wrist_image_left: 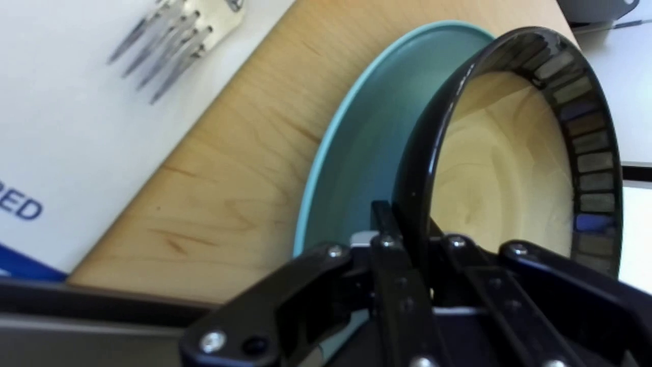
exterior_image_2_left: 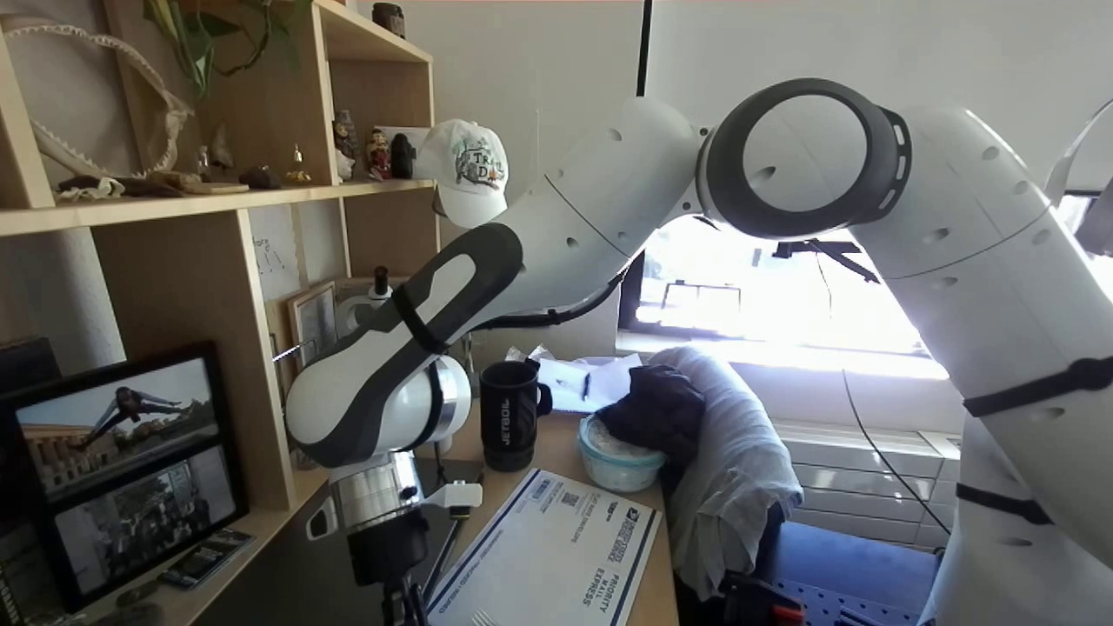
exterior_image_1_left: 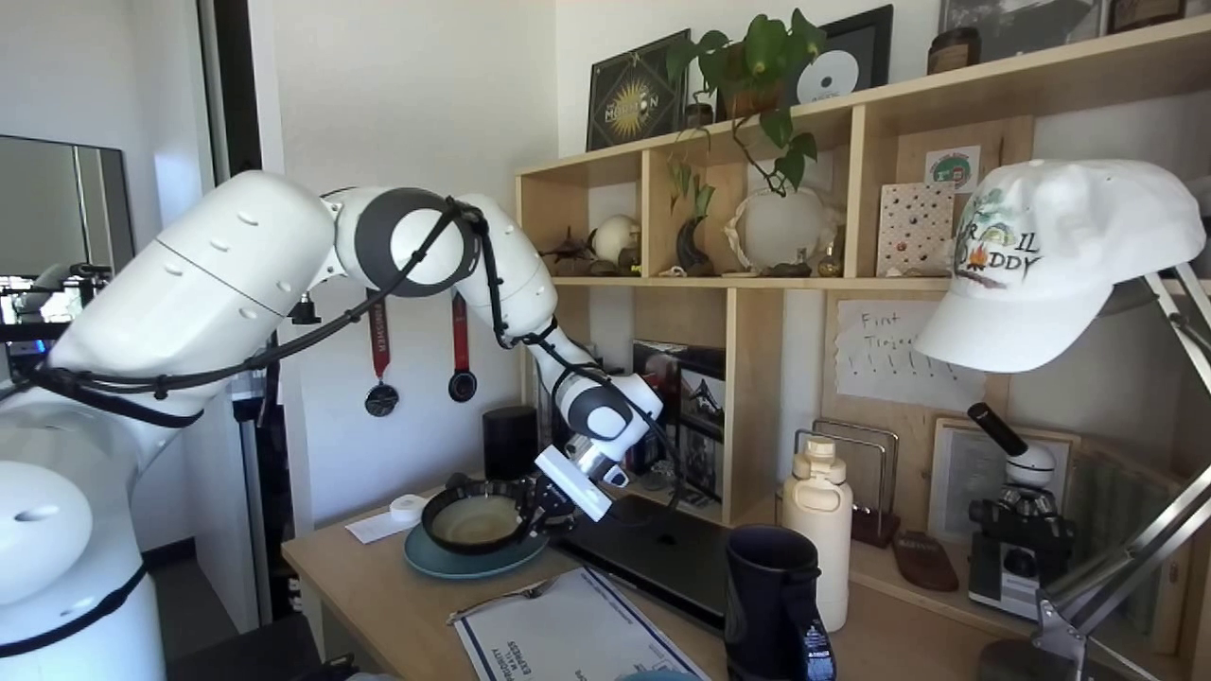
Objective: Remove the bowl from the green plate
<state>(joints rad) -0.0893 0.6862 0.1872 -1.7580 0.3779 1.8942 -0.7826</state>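
Observation:
The bowl [exterior_image_1_left: 476, 522], tan inside with a dark outer wall and rim, is over the green plate [exterior_image_1_left: 454, 567] at the table's far left corner in an exterior view. In the wrist view the bowl [wrist_image_left: 499, 153] looks tilted and reaches past the right side of the plate [wrist_image_left: 351, 173]. I cannot tell whether its base touches the plate. My gripper [wrist_image_left: 410, 224] is shut on the bowl's near wall, one finger outside and one inside. The gripper also shows in both exterior views [exterior_image_1_left: 537, 511] [exterior_image_2_left: 404, 604]; bowl and plate are out of view in the latter.
A dark laptop [exterior_image_1_left: 653, 553] lies beside the plate, under the gripper's side. A white envelope [exterior_image_1_left: 568, 629] with a fork [exterior_image_1_left: 506, 598] lies in front. A black cup [exterior_image_1_left: 771, 596] and a cream bottle [exterior_image_1_left: 818, 530] stand farther along. A tape roll [exterior_image_1_left: 408, 509] and black speaker [exterior_image_1_left: 511, 443] sit behind.

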